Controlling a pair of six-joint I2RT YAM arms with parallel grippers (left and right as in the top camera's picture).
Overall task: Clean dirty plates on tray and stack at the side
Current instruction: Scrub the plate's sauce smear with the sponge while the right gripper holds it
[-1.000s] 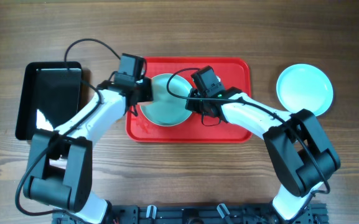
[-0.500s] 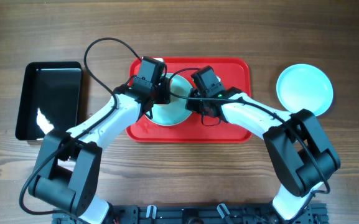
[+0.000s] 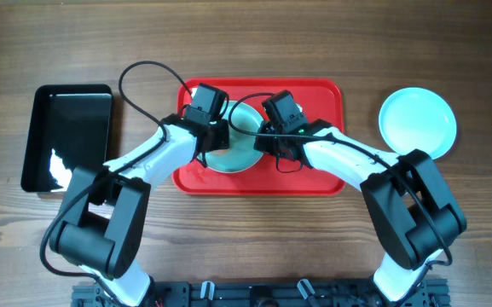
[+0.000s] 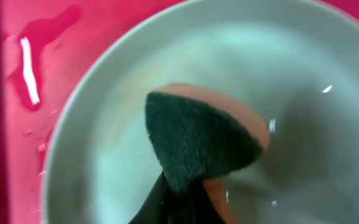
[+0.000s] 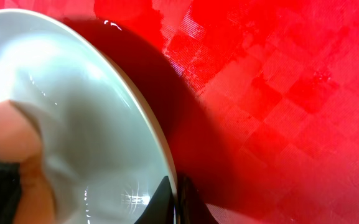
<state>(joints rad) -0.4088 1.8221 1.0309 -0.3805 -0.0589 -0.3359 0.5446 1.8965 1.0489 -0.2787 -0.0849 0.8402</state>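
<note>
A: Since a second ago, we log the left tool (image 4: 179,205) gone a little inward from the left rim of the plate (image 3: 239,155) on the red tray (image 3: 314,175). It is clenched on a sponge (image 4: 198,134) pressed into the plate.

B: We note the right tool (image 5: 174,194) unmoved, pinching that plate's rim. Wooden tabletop (image 3: 254,43); a second plate (image 3: 416,122) lies off the tray, at right.

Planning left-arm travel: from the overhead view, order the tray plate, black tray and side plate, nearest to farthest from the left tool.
1. Tray plate: directly under the left tool.
2. Black tray: off to the left.
3. Side plate: far right, past the red tray.
</note>
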